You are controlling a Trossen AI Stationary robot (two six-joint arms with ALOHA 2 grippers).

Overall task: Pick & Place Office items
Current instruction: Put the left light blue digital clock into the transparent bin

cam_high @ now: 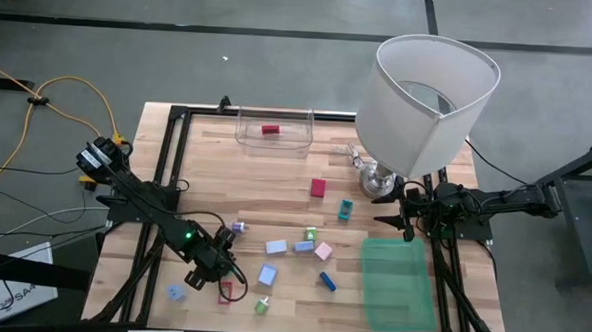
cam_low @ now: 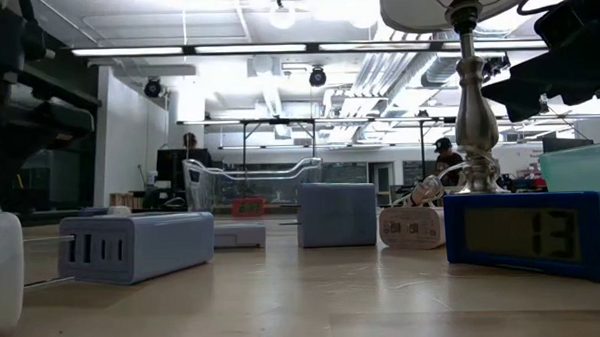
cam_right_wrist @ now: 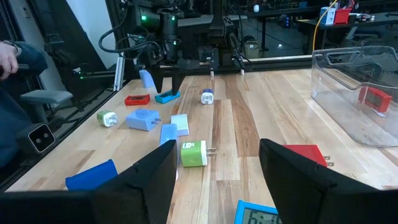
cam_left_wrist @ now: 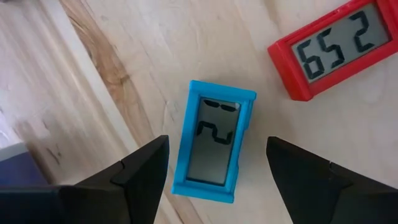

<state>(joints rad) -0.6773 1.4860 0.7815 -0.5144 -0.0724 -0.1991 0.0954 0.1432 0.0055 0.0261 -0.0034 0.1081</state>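
The left gripper [cam_high: 215,266] sits low at about 7 o'clock on the table [cam_high: 275,190], its jaws spread wide and empty either side of a light-blue clock [cam_left_wrist: 213,141] that lies flat between the fingers [cam_left_wrist: 143,171], touching neither. A red clock [cam_left_wrist: 333,48] lies just beside it; from above it shows as a thin red piece [cam_high: 227,293] near the front edge. A blue block [cam_high: 175,292] lies further toward 8 o'clock, a green-and-white plug [cam_high: 262,306] at 6. The other items are strewn around the centre: a purple-tipped plug [cam_high: 237,227], three pale blue adapters [cam_high: 275,247], a pink piece [cam_high: 323,251], a dark blue piece [cam_high: 328,281], a red block [cam_high: 318,188], a teal clock [cam_high: 345,209]. At 12 o'clock a clear bin [cam_high: 274,131] holds one red piece [cam_high: 270,130]. The lamp [cam_high: 427,100] stands at 2 o'clock. The right gripper [cam_high: 406,213] hovers at 3 o'clock, jaws wide and empty, well above the table behind a green tray [cam_high: 398,286].
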